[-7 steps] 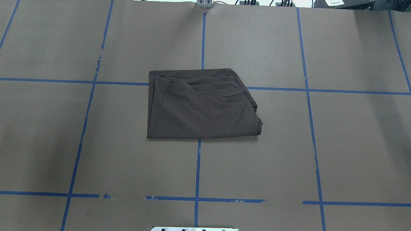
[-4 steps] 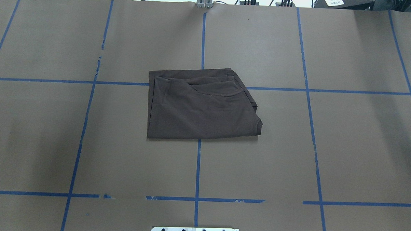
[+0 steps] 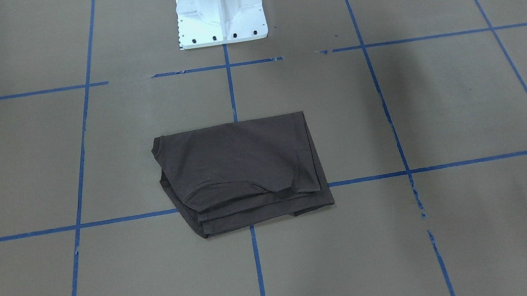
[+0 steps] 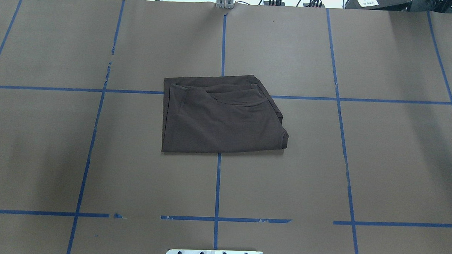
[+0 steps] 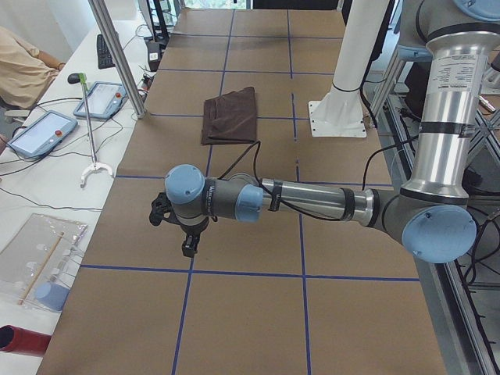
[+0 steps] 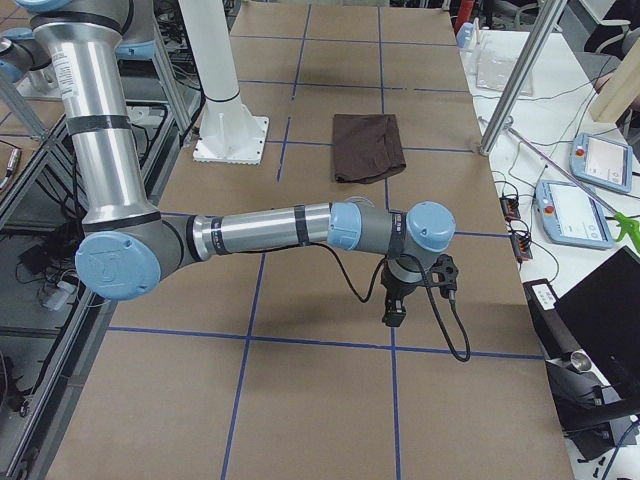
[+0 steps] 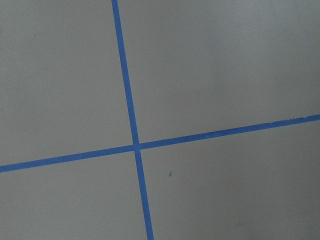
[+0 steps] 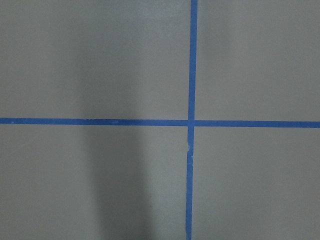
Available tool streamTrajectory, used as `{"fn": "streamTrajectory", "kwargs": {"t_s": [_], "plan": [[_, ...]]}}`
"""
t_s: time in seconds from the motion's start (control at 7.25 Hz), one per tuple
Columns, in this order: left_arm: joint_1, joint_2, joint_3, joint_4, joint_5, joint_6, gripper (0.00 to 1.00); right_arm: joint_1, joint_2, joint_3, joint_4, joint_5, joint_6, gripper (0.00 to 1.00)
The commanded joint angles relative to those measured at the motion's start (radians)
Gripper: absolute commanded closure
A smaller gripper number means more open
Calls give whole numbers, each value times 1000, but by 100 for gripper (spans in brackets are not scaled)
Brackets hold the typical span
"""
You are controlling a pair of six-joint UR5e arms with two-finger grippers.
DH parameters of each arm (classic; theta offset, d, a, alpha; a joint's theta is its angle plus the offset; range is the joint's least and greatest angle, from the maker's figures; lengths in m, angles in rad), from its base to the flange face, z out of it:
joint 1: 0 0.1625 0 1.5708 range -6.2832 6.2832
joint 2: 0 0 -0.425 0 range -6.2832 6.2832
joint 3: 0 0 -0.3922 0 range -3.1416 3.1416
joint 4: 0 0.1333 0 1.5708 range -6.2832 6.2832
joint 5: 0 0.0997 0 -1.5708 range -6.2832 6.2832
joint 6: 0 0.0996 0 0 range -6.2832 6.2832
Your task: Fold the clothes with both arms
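The dark brown T-shirt [image 4: 220, 117] lies folded into a compact rectangle at the middle of the table, with its collar edge at the right. It also shows in the front view [image 3: 241, 174], the left side view [image 5: 230, 116] and the right side view [image 6: 368, 146]. No gripper touches it. My left gripper [image 5: 187, 248] hangs over bare paper far to the shirt's left and points down. My right gripper [image 6: 392, 318] hangs over bare paper far to its right. I cannot tell whether either is open or shut. Both wrist views show only brown paper and blue tape.
The white pedestal base [image 3: 219, 8] stands at the robot's side of the table. Teach pendants [image 5: 101, 100] [image 6: 600, 160] and metal posts [image 5: 117, 55] [image 6: 520, 70] sit along the far edge. A person [image 5: 23, 70] sits beyond it. Blue tape lines grid the brown paper.
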Motion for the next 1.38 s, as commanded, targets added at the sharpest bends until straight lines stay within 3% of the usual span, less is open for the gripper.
{"fn": "streamTrajectory", "kwargs": {"t_s": [0.0, 1.24], "plan": [[0, -7, -2, 1, 1, 0, 0, 0, 6, 3, 0, 8, 1, 0], [2, -24, -4, 0, -1, -1, 0, -1, 9, -6, 2, 1, -2, 0]]}}
